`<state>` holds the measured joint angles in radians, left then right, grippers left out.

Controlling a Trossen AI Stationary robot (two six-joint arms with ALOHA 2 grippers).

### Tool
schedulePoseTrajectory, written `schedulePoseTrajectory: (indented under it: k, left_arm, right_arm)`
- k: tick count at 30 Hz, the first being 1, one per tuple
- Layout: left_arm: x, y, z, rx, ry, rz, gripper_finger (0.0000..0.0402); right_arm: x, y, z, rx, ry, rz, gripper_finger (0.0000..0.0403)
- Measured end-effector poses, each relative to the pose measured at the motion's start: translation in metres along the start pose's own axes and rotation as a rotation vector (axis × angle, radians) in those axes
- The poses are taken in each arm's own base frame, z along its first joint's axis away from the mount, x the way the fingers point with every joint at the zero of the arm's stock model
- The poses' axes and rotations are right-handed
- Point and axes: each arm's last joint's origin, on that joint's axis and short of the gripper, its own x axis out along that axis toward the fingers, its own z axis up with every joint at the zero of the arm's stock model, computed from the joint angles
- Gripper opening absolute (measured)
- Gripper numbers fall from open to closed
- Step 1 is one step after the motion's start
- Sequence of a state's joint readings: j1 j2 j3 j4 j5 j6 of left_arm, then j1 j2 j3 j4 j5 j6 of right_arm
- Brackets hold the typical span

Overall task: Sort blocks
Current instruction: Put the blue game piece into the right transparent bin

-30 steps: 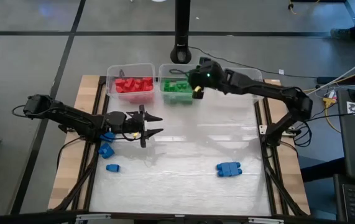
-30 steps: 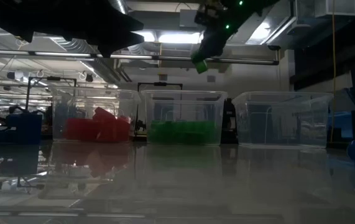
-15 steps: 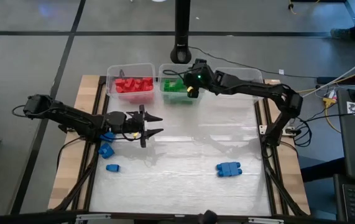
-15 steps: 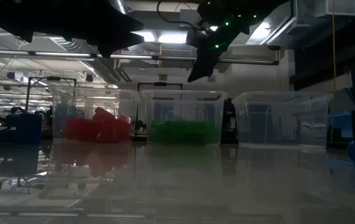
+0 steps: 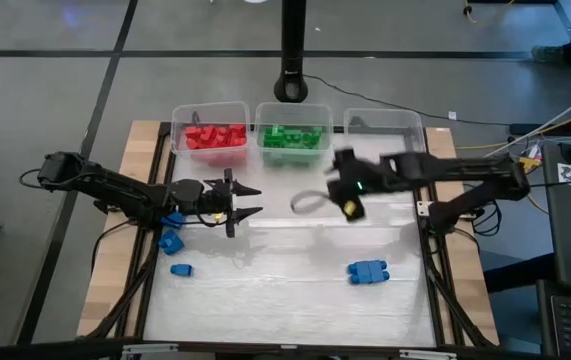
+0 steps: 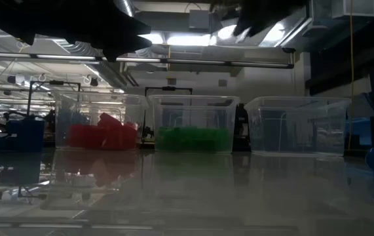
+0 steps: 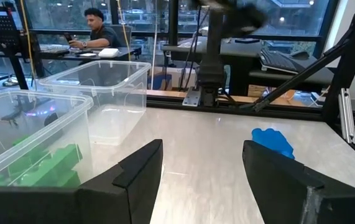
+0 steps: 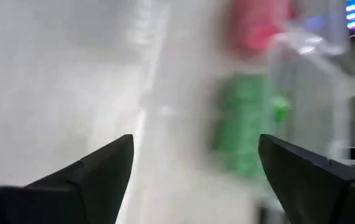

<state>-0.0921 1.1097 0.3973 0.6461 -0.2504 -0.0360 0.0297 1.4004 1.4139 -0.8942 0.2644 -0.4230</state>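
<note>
The bench [image 5: 285, 290] has a pale, glossy top with wooden strips along its left and right edges. Along its far edge stand three clear bins in a row: the left bin [image 5: 208, 113] holds red blocks [image 5: 215, 137], the middle bin [image 5: 292, 112] holds green blocks [image 5: 293, 138], and the right bin [image 5: 385, 120] shows nothing inside.

The right arm reaches in from the bench's right edge, and the right gripper [image 5: 348, 195] hangs over the bench top just short of the middle and right bins; its two dark fingers [image 8: 84, 180] stand wide apart with nothing between them. The left arm reaches in across the left edge, and the left gripper [image 5: 248, 200] points toward the bench's middle, its fingers [image 7: 133, 174] parted and holding nothing.

On the open top, a cluster of blue blocks [image 5: 368, 271] lies toward the near right. Near the left edge, one blue block [image 5: 171, 241] sits just beside the left arm, another [image 5: 173, 217] shows partly under it, and a smaller blue block [image 5: 181, 269] lies nearer the front edge.
</note>
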Motion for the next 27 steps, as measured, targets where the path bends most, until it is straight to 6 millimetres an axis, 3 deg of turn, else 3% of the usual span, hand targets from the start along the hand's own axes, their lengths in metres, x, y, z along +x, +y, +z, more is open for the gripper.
schedulePoseTrajectory:
  k: [5, 9, 16, 22, 27]
  left_arm:
    - [0.000, 0.000, 0.000, -0.001, -0.002, 0.001, 0.0212]
    - [0.000, 0.000, 0.001, -0.003, -0.009, 0.002, 0.0212]
    - [0.000, 0.000, 0.001, -0.011, -0.016, 0.001, 0.0212]
    - [0.000, 0.000, 0.002, -0.019, -0.020, 0.000, 0.0212]
    - [0.000, 0.000, 0.002, -0.020, -0.019, 0.000, 0.0212]
  right_arm:
    - [-0.024, 0.049, 0.000, 0.035, 0.065, 0.142, 0.0344]
    - [-0.032, 0.080, 0.000, 0.116, 0.095, 0.200, 0.0344]
    - [-0.026, 0.113, -0.018, 0.237, 0.237, 0.227, 0.0347]
    - [-0.016, 0.138, -0.036, 0.344, 0.353, 0.304, 0.0394]
    - [-0.008, 0.157, -0.050, 0.362, 0.414, 0.346, 0.0392]
